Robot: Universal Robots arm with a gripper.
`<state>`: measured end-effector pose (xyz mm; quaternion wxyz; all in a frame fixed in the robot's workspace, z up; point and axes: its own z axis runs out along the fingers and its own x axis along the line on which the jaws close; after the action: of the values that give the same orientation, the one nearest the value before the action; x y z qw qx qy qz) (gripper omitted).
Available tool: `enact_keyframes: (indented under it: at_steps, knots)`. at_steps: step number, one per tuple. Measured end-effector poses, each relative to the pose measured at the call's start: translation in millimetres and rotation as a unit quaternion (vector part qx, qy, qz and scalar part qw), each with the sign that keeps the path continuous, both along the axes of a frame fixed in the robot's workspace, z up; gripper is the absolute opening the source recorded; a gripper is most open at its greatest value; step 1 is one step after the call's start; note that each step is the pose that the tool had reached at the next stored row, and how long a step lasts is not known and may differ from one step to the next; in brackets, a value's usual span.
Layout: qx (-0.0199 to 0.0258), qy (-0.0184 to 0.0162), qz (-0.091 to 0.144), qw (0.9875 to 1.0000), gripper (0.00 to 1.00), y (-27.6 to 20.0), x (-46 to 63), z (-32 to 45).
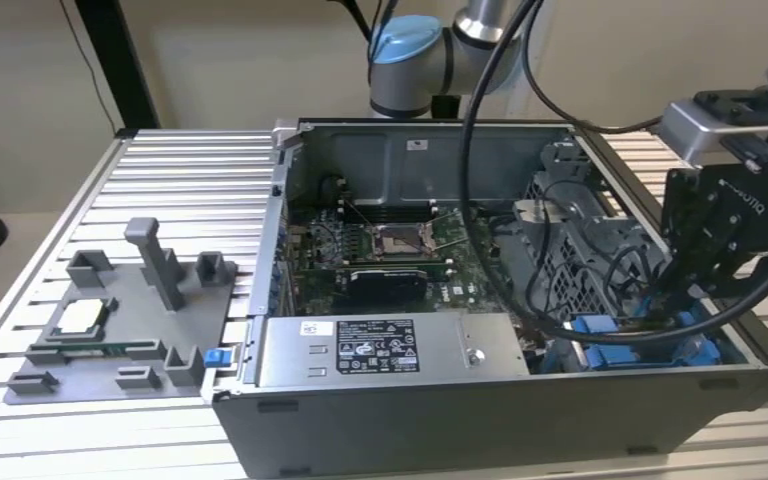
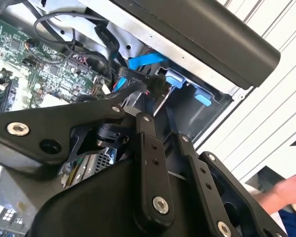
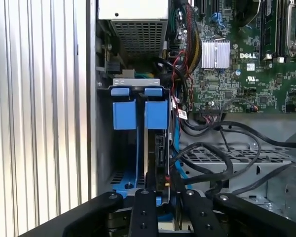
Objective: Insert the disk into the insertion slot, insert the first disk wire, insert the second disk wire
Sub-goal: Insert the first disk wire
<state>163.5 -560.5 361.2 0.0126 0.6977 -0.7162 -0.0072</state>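
Observation:
The disk (image 3: pixel 157 153) stands on edge in the insertion slot (image 3: pixel 124 148), a narrow bay with bright blue tabs at its far end, in the open computer case. My black gripper (image 3: pixel 163 195) is over the disk's near end, with a finger close against each side, and looks shut on it. In the exterior view the gripper (image 1: pixel 671 295) reaches down into the case's right end, above the blue rails of the slot (image 1: pixel 624 340). A blue flat wire (image 2: pixel 145 60) and a black plug with red and black wires (image 2: pixel 138 79) lie just beyond the gripper (image 2: pixel 145 101).
Loose black cables (image 3: pixel 207 148) loop over a perforated grey cage beside the slot. The motherboard (image 1: pixel 384 250) fills the case's middle and a silver labelled box (image 1: pixel 357 350) its front. A grey fixture plate (image 1: pixel 104 320) lies on the ribbed table. A person's hand (image 2: pixel 286 190) is nearby.

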Motion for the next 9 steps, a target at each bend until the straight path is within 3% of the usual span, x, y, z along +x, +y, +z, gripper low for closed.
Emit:
enact_keyframes:
  at_steps: [5,8,9]
  knots:
    - [0.0,-0.0003,0.0,1.0,1.0,0.8,0.0,12.0]
    - [0.0003,-0.005,0.001,1.0,1.0,0.9,-0.6,14.0]
    - [0.0001,-0.0052,0.002,1.0,1.0,0.9,-0.9,14.2]
